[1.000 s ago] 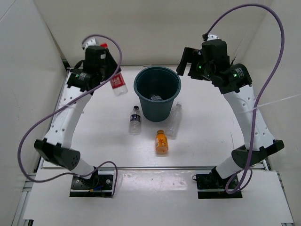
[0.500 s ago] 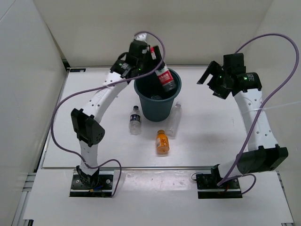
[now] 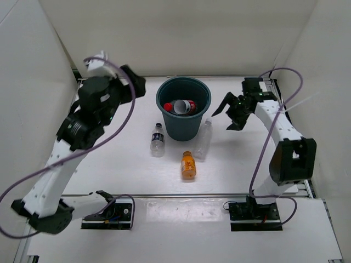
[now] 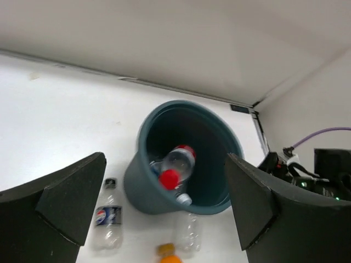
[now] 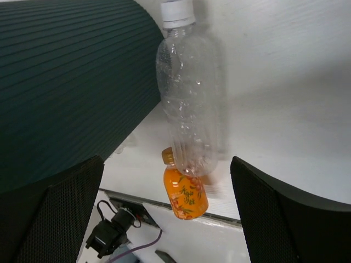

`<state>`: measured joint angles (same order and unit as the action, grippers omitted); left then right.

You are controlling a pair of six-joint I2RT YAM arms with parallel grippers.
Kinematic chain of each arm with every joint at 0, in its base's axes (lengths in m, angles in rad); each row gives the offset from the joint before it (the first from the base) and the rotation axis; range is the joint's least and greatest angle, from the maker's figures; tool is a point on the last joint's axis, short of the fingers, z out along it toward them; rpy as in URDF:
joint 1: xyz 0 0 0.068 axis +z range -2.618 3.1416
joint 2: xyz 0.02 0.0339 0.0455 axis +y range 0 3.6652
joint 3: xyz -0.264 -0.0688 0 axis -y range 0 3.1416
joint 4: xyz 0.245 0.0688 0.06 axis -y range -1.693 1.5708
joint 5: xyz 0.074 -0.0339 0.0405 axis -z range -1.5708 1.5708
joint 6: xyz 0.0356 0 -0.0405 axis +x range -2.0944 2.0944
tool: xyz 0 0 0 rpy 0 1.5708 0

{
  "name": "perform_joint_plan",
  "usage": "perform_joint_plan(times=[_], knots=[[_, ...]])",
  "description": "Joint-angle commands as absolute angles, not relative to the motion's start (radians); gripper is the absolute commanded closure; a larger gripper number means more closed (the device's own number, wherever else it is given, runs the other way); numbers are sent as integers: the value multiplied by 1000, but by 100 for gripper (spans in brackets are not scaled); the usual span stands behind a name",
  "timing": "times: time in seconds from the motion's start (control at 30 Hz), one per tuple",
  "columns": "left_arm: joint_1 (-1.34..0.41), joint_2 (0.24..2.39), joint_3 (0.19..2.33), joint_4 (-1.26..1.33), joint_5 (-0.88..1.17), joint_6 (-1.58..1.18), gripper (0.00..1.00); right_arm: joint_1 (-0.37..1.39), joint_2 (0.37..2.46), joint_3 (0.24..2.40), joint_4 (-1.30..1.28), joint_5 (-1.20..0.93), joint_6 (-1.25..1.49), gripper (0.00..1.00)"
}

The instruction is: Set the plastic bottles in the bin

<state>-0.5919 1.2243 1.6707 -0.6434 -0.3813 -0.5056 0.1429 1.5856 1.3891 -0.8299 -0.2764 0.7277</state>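
The teal-grey bin [image 3: 184,129] stands at the table's far middle. A clear bottle with a red cap and label [image 3: 181,107] lies inside it, on top of another bottle [image 4: 184,199]. On the table in front lie a blue-white labelled bottle [image 3: 158,140], a plain clear bottle [image 3: 204,140] and a short orange bottle [image 3: 188,166]. My left gripper [image 3: 136,85] hangs open and empty, high to the left of the bin. Low to the right of the bin, my right gripper [image 3: 222,120] is open, facing the clear bottle [image 5: 192,98] and the orange bottle [image 5: 185,192].
White walls close in the table at the back and both sides. The bin wall [image 5: 71,82] stands close on the left of the right wrist view. Purple cables loop off both arms. The arm bases sit at the near edge.
The left gripper opened over the bin and the red-capped bottle dropped in. The left arm then swung back to the left. The right arm came down beside the bin.
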Motion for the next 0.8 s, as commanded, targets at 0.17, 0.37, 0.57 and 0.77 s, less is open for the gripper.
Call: perform_joint_plan(times=[0.17,0.37,0.57,0.77], knots=[[-592,1063,1439,-848,-561,-601,0,238,1795,1381,-695,-350,769,0],[-592,1032,1439,-985,-624,-647,0,268,1914,1341,-669,-324,769,0],[-592,1005,1419,-1039,-667,-690,0,278,1951,1281,-658,-288,767,21],[-592,974,1336,-1029,-687,-732,0,253,1852,1212,-701,-235,756,48]])
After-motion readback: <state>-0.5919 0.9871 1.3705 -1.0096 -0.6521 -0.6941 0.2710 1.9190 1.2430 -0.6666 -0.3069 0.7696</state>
